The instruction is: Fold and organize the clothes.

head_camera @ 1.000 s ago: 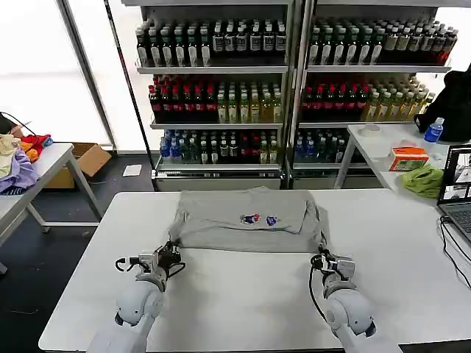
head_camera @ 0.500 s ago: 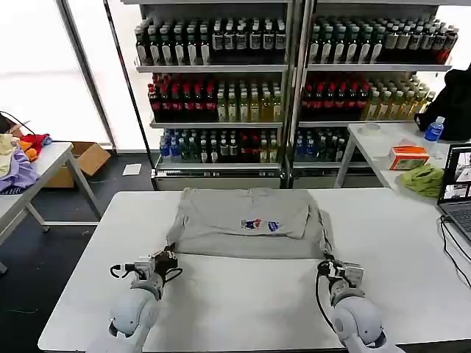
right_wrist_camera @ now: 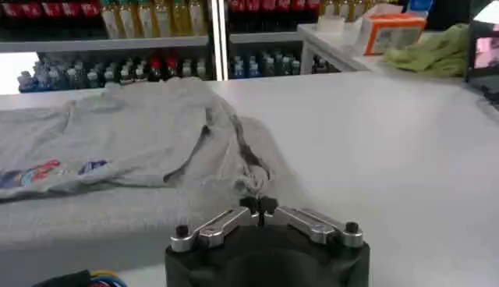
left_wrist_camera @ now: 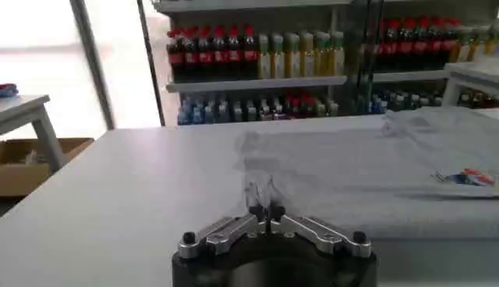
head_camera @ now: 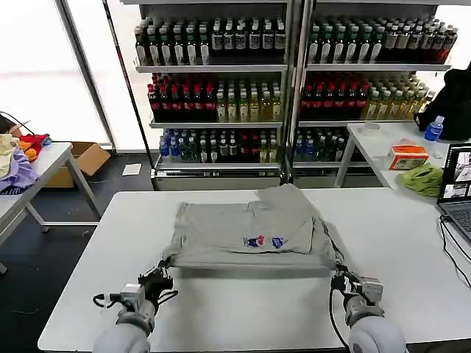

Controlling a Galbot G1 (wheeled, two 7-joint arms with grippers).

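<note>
Both grippers have been drawn back toward the robot, and the T-shirt (head_camera: 246,232) was pulled along on the table (head_camera: 412,243). Its near corners are pinched by the closed left gripper (head_camera: 158,278) and the closed right gripper (head_camera: 342,281).

A white table (head_camera: 243,309) carries one folded grey T-shirt (head_camera: 235,235).

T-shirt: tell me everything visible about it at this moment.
The T-shirt is light grey, soft knit-looking fabric, with a small multicolour print on the chest. It lies partly folded and rumpled on the white table, a layer turned over on top and bunched toward the far right. The left claw is shut on its near left corner and the right claw on its near right corner, the front edge stretched between them.
</note>
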